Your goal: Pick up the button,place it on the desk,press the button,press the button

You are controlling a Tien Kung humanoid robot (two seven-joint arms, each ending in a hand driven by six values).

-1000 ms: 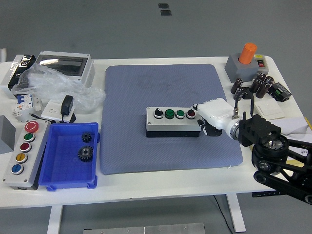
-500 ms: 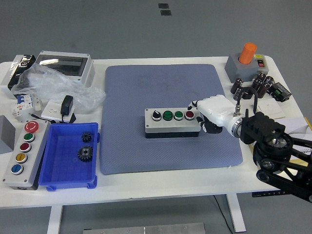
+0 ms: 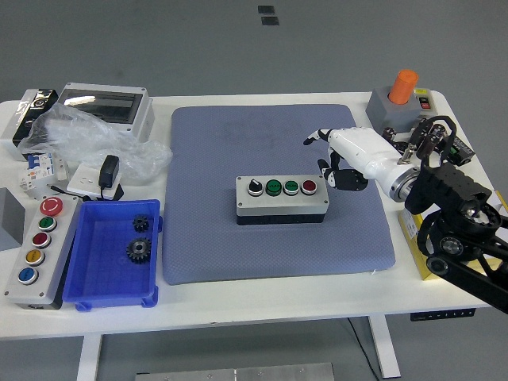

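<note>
- A grey floor lies behind a white table (image 3: pixel 262 305), and a blue-grey mat (image 3: pixel 238 143) covers the table's middle.
- My fingers (image 3: pixel 315 137) are mostly black, loosely spread and pointing toward 9 o'clock; they close on nothing.
- My right hand (image 3: pixel 349 155) hangs above the mat, up and to the right of the button box, at about 2 o'clock from it, apart from it.
- Behind the hand my black right arm (image 3: pixel 456 214) runs off toward 4 o'clock, over the table's right edge.
- The button box (image 3: pixel 282 200) sits flat on the mat, near its centre. On its top, in a row from left to right, are a black knob, two green buttons and a red button (image 3: pixel 309 187).
- At 9 o'clock from the box, off the mat, a blue tray (image 3: pixel 83 274) holds two small dark gears (image 3: pixel 139 250).
- Left of the tray lies a second control box (image 3: pixel 36 250) with red, yellow and blue buttons.
- At 10 o'clock are a grey enclosure (image 3: pixel 107 107) with a clear lid, crumpled clear plastic (image 3: pixel 79 135) and a black plug adapter (image 3: pixel 109 173).
- At 1 o'clock from the box, at the table's far right corner, stands a grey block with an orange knob (image 3: pixel 403 86).
</note>
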